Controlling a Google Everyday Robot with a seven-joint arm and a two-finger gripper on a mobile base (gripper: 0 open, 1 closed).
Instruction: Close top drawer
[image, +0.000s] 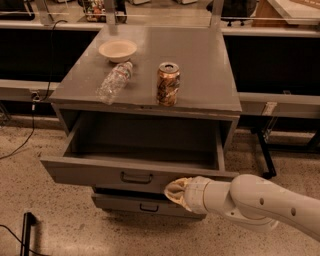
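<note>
The top drawer (95, 174) is a wide gray box drawer, partly pulled out of the gray cabinet (210, 75), with a small dark curved handle (136, 177) at the centre of its front panel. Its inside is empty. My gripper (175, 192) sits at the end of the white arm that enters from the lower right. It rests against the drawer's front panel, right of the handle and near the panel's lower edge.
On the cabinet top stand a brown drink can (168, 84), a clear plastic bottle (114, 82) lying on its side, and a white bowl (117, 50). A lower drawer (125, 204) with its own handle shows below. A black stand (27, 230) and cables lie on the speckled floor at left.
</note>
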